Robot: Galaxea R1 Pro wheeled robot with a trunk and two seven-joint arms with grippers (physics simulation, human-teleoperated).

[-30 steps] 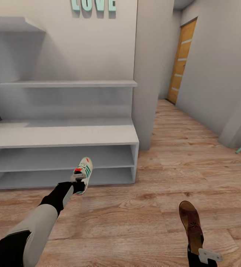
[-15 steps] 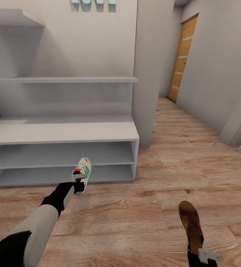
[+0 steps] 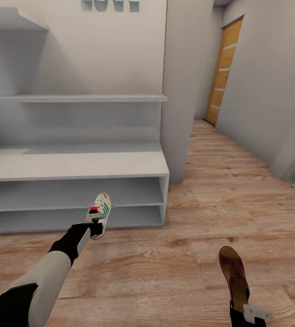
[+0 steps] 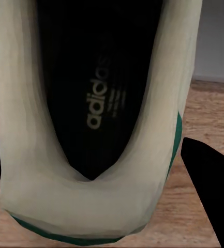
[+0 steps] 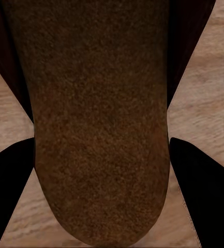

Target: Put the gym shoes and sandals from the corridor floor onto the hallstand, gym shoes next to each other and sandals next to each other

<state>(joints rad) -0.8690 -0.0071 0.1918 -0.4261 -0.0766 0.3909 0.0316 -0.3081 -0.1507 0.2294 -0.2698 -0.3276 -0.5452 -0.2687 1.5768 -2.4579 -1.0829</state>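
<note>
Mid-task, nothing racked yet – the hallstand [image 3: 75, 164] shows bare shelves and bench top. Left gripper [image 3: 94, 223] is clamped on the heel of a gym shoe [image 3: 101, 212], toe pointing away from the gripper toward the shelf rows; in the left wrist view the gym shoe [image 4: 91, 129] sits between the two dark fingers [image 4: 210, 186], insole facing the camera. Right gripper [image 3: 247, 313] grasps a brown sandal [image 3: 233, 271] by its heel, toe ahead of the gripper, over the corridor floor [image 3: 238, 200]; the right wrist view has the sandal [image 5: 101, 129] between the fingers [image 5: 205, 191].

Left to do, judging by this: place both, then fetch the other gym shoe and sandal – neither in sight.

Versus a second ago: view has tipped down, teal letters [image 3: 111, 4] nearly cut off; shoe sits slightly closer to the rack front; sandal unchanged.
</note>
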